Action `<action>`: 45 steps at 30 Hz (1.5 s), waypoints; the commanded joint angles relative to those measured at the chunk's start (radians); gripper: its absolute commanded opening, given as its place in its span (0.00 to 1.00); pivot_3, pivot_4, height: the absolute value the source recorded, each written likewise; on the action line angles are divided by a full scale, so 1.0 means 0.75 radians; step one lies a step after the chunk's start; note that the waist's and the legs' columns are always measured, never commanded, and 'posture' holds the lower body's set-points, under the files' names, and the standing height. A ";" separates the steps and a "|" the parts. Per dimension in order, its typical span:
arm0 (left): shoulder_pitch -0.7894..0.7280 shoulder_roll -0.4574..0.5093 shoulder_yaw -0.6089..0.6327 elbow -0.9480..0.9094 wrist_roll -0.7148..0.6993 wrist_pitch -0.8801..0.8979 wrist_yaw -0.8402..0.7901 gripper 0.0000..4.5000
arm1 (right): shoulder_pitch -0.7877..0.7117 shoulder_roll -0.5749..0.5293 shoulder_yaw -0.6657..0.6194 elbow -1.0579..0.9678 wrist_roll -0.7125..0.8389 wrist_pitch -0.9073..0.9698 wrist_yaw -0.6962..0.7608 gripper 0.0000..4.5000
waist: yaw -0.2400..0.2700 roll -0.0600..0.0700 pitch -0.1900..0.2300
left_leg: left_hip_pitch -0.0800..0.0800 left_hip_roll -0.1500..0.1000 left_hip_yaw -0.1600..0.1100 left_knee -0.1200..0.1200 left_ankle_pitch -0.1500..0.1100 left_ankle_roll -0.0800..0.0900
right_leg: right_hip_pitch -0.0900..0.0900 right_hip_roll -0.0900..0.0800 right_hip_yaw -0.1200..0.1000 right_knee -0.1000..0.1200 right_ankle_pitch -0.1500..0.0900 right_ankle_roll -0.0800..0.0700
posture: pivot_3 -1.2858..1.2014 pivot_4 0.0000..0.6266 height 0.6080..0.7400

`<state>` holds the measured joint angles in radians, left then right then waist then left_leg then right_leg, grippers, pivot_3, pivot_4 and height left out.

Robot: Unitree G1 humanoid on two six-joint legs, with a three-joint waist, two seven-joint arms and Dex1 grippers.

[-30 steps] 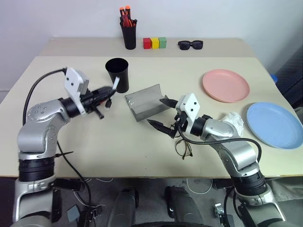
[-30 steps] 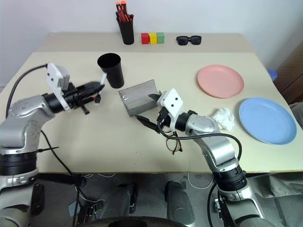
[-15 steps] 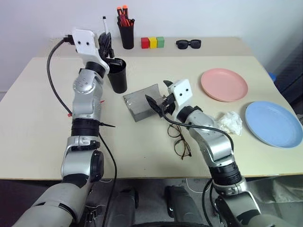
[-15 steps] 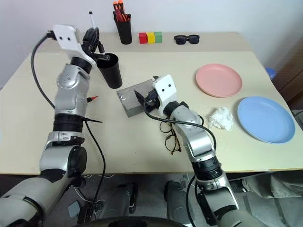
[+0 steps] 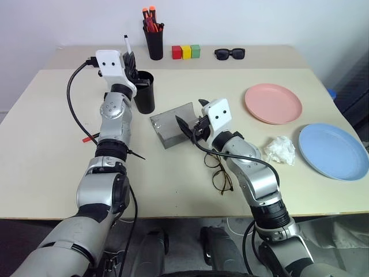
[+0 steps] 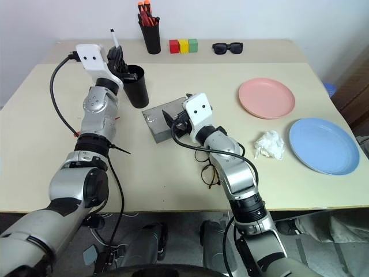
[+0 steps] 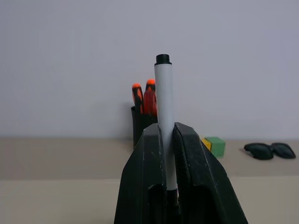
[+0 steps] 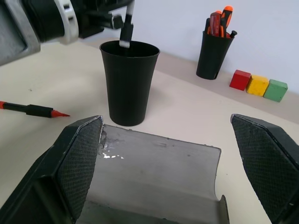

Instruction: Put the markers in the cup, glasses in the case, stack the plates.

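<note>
Beige table, white wall

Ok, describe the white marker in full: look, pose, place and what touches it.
The white marker is a slim pen with a white body and a small black cap on top. It stands upright, pinched between the two black fingers of the left gripper. Its lower end sits at the mouth of the black cup; whether it touches the cup cannot be told.

Two silver-grey metal arms fill the lower half of the head view, their rounded segments split by black ribbed joint bands. Each wrist carries a boxy white camera housing with small dark dots. A black cable loops off the left arm, another trails the right arm. Gripper fingers are black, with textured pads.
</note>
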<state>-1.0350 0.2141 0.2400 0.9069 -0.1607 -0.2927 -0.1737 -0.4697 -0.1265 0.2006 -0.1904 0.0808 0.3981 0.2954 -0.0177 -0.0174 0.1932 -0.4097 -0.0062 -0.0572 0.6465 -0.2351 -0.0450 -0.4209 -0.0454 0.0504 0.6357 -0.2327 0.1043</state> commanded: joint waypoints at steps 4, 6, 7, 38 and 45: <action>-0.019 -0.001 0.011 -0.055 -0.031 -0.014 -0.007 0.71 | -0.015 0.018 -0.007 -0.039 0.002 -0.035 0.004 1.00 | 0.000 0.000 0.000 | 0.000 0.000 0.000 0.000 0.000 0.000 | 0.000 0.000 0.000 0.000 0.000 0.000 | 0.52 0.24 1.00; -0.013 -0.006 0.029 -0.076 -0.062 0.002 -0.004 0.94 | -0.017 0.020 -0.006 -0.037 0.003 -0.036 0.005 1.00 | 0.000 0.000 0.000 | 0.000 0.000 0.000 0.000 0.000 0.000 | 0.000 0.000 0.000 0.000 0.000 0.000 | 0.52 0.24 1.00; -0.013 -0.005 0.047 -0.091 -0.085 0.017 0.009 0.94 | -0.017 0.021 -0.005 -0.037 0.003 -0.036 0.006 1.00 | 0.000 0.000 0.000 | 0.000 0.000 0.000 0.000 0.000 0.000 | 0.000 0.000 0.000 0.000 0.000 0.000 | 0.52 0.24 1.00; 0.281 0.874 -0.589 -0.541 0.106 1.265 -0.984 0.97 | -0.019 0.015 -0.012 0.010 0.007 -0.064 0.073 1.00 | -0.035 0.000 0.000 | 0.001 0.001 -0.001 -0.001 0.000 -0.001 | -0.003 0.001 0.000 0.007 -0.001 -0.002 | 0.52 0.24 1.00; 0.119 0.814 -0.767 -0.243 0.290 1.138 -1.155 0.97 | 0.006 0.011 -0.021 -0.017 -0.002 -0.060 0.051 1.00 | -0.035 0.000 0.000 | 0.000 0.001 0.000 -0.001 0.000 -0.001 | -0.005 0.001 0.000 0.009 -0.002 -0.002 | 0.52 0.24 1.00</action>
<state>-0.9185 0.8199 -0.3209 0.6865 0.0105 0.5765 -1.0282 -0.4675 -0.1203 0.1980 -0.1574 0.0813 0.3706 0.3394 -0.0439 -0.0176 0.1934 -0.4093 -0.0054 -0.0574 0.6461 -0.2348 -0.0456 -0.4243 -0.0444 0.0506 0.6422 -0.2341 0.1026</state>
